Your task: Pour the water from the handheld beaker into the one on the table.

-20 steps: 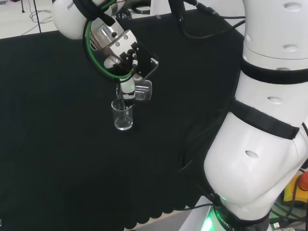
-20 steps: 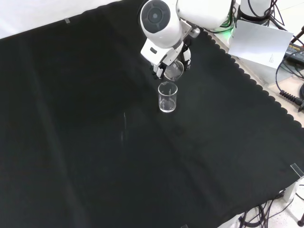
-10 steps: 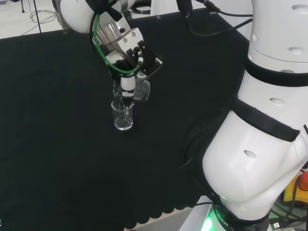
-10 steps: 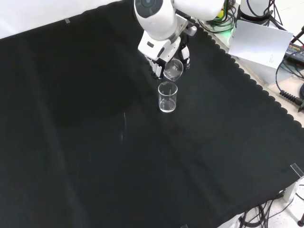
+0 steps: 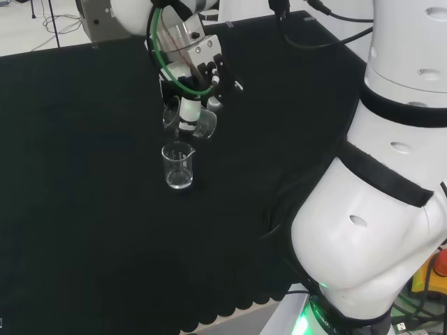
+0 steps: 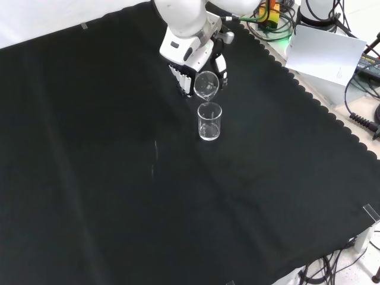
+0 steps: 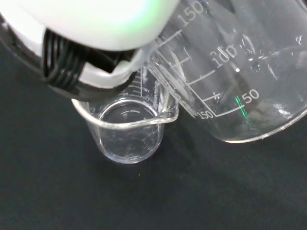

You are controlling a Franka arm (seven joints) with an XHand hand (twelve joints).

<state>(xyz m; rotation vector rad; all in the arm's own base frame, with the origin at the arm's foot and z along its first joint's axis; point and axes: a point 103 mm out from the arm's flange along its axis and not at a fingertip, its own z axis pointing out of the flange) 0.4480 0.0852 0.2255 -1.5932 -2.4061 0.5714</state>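
Handheld beaker (image 6: 206, 85), pinched by the hand's (image 6: 191, 62) curled fingers, tilts upper centre in the front view. Its lip hangs just above the upright table beaker (image 6: 209, 121).

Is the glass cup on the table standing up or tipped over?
Standing up. The beaker on the table rests on its base on the black cloth, mouth upward, while the hand tilts the handheld beaker above it.

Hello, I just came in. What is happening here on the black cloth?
A white robot arm is pouring from one glass beaker into another. The robot hand grips a tilted beaker just above a second beaker, which stands upright on the cloth. In the wrist view the tilted beaker's lip sits over the standing beaker's rim. Whether water is flowing right now cannot be told.
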